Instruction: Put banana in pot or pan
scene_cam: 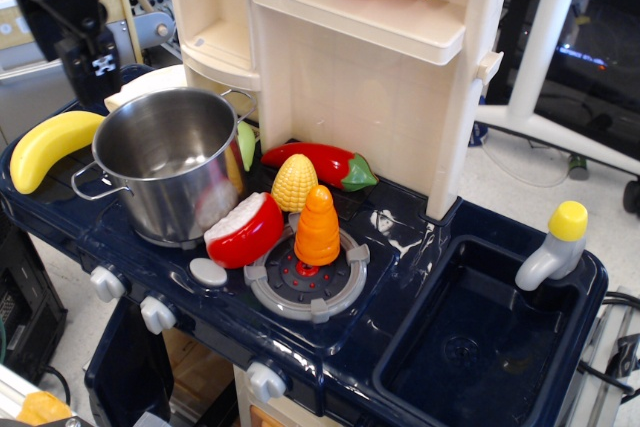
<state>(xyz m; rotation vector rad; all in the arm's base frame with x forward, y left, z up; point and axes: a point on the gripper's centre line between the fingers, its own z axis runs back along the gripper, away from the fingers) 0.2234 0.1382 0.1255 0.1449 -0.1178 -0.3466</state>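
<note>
Black and boxy, the gripper (92, 75) hangs at the upper left, above the gap between the banana (47, 146) and the pot (172, 164). Its fingers point down, but the tips blur against the dark counter behind, so I cannot tell how wide they stand; nothing appears to be held.

Risks, as I judge them. The banana lies at the far left corner of the counter (400, 277), partly over the edge, so a push from an off-centre descent could tip it to the floor. Its smooth curved skin may also roll or slip out of a pinch taken near one end; a grasp across the thick middle looks safer. The pot stands just beside it, and its near loop handle and rim are close to the gripper's path, so a low carry could knock the pot and shove it into the red-and-white food (245, 229) leaning against it.

As for the banana itself: bright yellow, glossy, plastic-looking, arched upward, touching nothing but the counter, apart from the pot. The pot is empty.
</note>
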